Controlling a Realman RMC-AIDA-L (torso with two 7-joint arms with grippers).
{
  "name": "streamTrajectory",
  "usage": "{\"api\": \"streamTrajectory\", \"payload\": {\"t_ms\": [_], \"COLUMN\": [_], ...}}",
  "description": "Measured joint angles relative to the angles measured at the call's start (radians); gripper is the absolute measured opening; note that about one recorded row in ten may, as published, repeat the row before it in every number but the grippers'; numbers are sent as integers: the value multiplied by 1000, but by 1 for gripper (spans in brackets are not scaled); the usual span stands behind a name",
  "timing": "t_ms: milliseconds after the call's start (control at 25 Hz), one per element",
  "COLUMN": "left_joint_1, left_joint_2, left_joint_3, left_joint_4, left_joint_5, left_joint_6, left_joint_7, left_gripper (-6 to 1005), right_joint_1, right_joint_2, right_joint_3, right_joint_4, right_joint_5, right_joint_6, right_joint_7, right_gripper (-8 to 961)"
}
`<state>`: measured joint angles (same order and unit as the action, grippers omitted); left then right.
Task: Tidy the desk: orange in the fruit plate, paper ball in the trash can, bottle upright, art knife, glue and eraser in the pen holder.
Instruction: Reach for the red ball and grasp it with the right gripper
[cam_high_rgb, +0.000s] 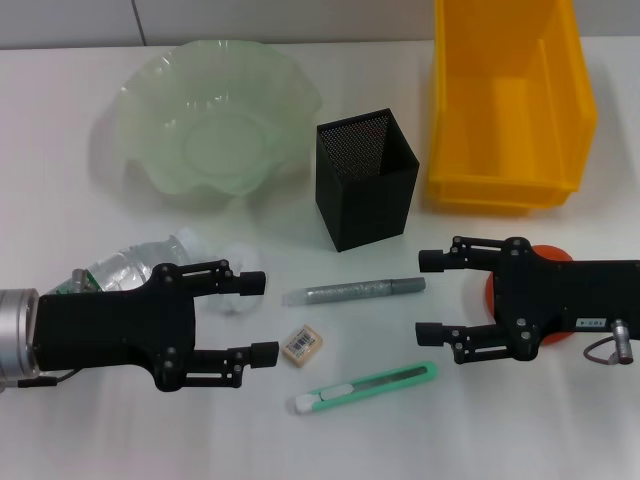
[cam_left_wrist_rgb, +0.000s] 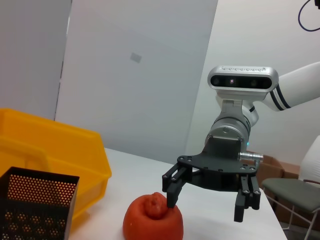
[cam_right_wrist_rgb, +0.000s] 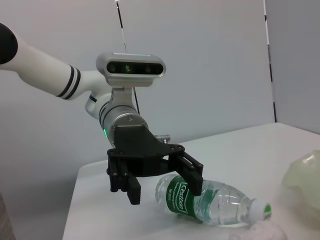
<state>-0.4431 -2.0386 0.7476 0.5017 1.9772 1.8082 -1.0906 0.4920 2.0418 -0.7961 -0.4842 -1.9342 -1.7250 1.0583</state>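
Observation:
My left gripper (cam_high_rgb: 256, 318) is open at the front left, above the clear bottle (cam_high_rgb: 125, 266), which lies on its side. The right wrist view shows this gripper (cam_right_wrist_rgb: 164, 190) over the bottle (cam_right_wrist_rgb: 210, 201). A white paper ball (cam_high_rgb: 240, 268) lies by its far finger. My right gripper (cam_high_rgb: 429, 296) is open at the right, above the orange (cam_high_rgb: 551, 254), which it mostly hides. The left wrist view shows it (cam_left_wrist_rgb: 205, 207) over the orange (cam_left_wrist_rgb: 152, 221). Between the grippers lie a silver glue stick (cam_high_rgb: 355, 291), an eraser (cam_high_rgb: 303, 344) and a green art knife (cam_high_rgb: 365, 388).
A black mesh pen holder (cam_high_rgb: 365, 182) stands at the centre. A green glass fruit plate (cam_high_rgb: 150, 110) sits at the back left. A yellow bin (cam_high_rgb: 510, 185) stands at the back right, behind the right gripper.

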Motion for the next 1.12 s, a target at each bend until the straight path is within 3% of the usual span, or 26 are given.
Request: {"api": "streamTrajectory", "payload": {"t_ms": [600,840,1120], "left_joint_1": [-1,3,5], "left_joint_2": [-7,-9,-8], "left_joint_3": [-1,-1,-1], "left_joint_4": [0,0,0], "left_joint_5": [0,0,-2], "left_joint_6": [-3,-4,-6], "left_joint_7": [0,0,0], "left_gripper": [782,782,782], "right_joint_1": [-2,-23,-18], "right_joint_2": [-19,-39,-50], "right_joint_3": [12,43,130], "right_joint_4": [-19,-139,-340], "right_joint_5": [0,-7,-135], "right_joint_6": [-35,-101,-171], "right_joint_7": [34,152,334], "right_gripper": [811,811,811]}}
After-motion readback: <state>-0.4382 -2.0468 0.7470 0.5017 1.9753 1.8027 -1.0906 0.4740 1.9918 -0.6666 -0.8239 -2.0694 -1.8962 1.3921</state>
